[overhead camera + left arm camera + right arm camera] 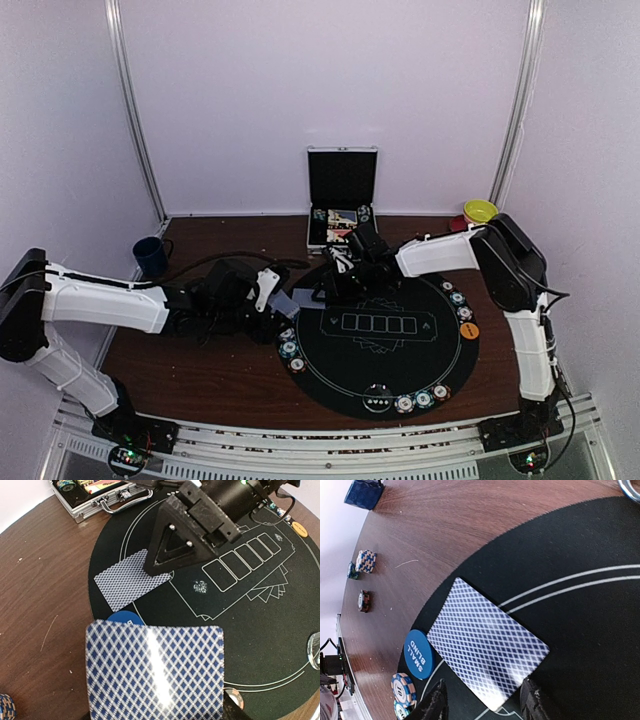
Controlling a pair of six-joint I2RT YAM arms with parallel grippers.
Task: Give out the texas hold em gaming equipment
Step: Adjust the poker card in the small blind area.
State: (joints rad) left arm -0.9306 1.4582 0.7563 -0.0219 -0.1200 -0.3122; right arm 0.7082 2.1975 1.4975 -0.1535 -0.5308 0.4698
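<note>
My left gripper (274, 304) is shut on a deck of grey-blue-backed playing cards (155, 672), which fills the bottom of the left wrist view and hides the fingers. One single card (485, 647) lies face down on the left edge of the black round mat (400, 375). My right gripper (484, 689) hovers open over that card's near corner, a finger on each side and nothing held. A blue "small blind" button (418, 654) lies next to the card. Striped poker chips (288, 346) sit along the mat's rim, and an orange button (470, 330) lies at its right.
An open silver case (342, 195) stands behind the mat. A dark blue mug (150, 255) is at the table's far left. Loose chip stacks (366, 561) rest on the bare wood left of the mat. A yellow object (480, 210) sits at the back right.
</note>
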